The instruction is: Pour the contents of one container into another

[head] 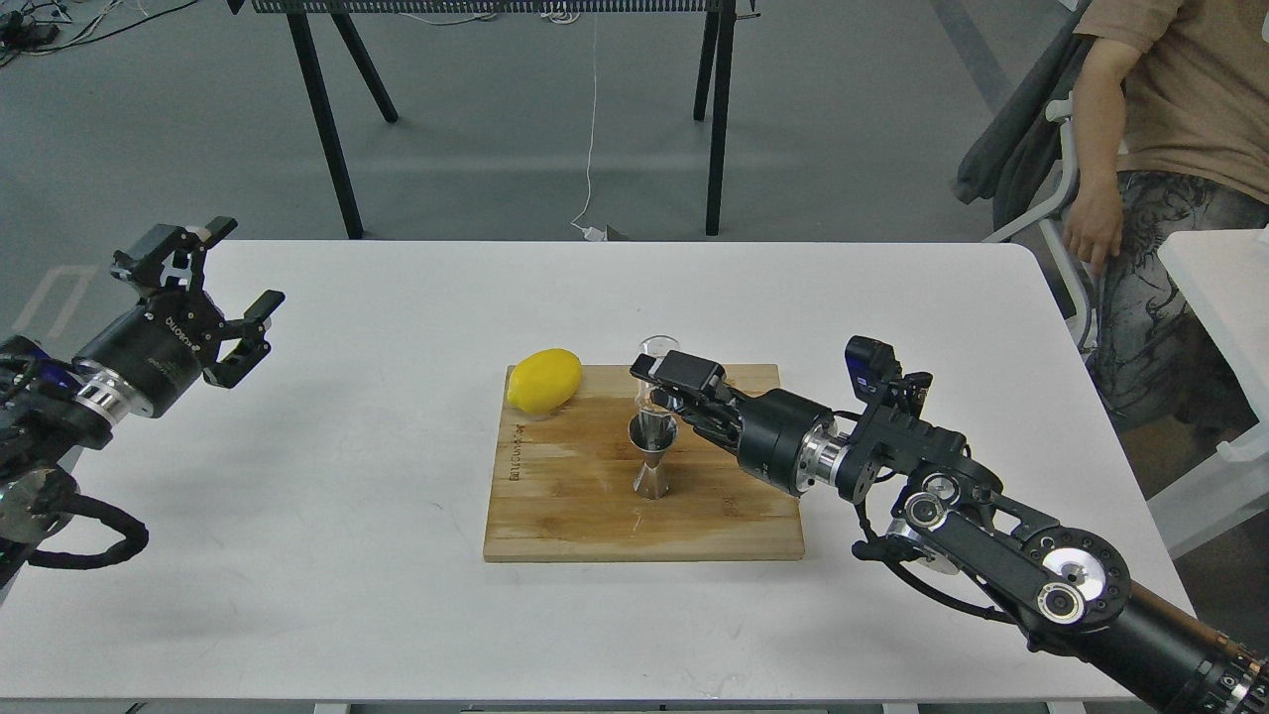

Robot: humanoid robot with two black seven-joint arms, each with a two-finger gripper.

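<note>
While my right claw [662, 382] reaches in over the wooden cutting board [595, 516], its fingers sit on either side of the clear glass cup [654, 349], closed around it. That cup is at the board's far edge, just behind and above the steel jigger [653, 458], which stands upright near the board's middle. A lemon [544, 379] lies on the board's far left corner. My left claw [223, 283] hovers spread wide and empty over the tabletop [347, 476], well apart.
</note>
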